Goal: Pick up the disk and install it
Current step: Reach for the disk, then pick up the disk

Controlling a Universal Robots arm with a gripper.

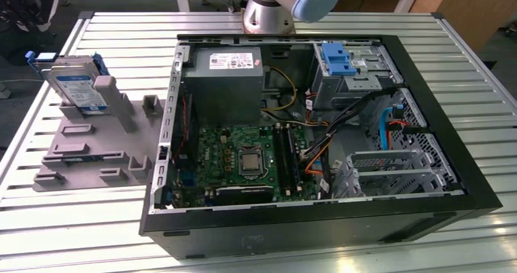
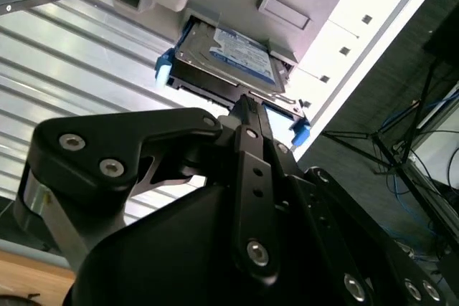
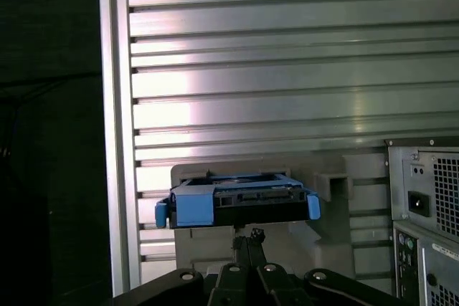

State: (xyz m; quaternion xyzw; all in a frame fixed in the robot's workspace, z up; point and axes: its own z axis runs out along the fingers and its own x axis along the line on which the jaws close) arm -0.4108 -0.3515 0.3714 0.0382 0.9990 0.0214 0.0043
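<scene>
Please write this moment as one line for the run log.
disk: leaning in grey stand | claw: shut, empty, pointing at disk | case: open, disk not installed

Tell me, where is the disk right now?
At the exterior view's left, the disk stands in the grey fixture on the table, beside the open computer case.

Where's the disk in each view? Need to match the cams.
Exterior view: the disk stands propped on the grey stand, at the exterior view's left.
Second wrist view: disk label face showing, just past the gripper.
First wrist view: disk edge-on, past the gripper.
Shared landmark: the grey stand.
</scene>
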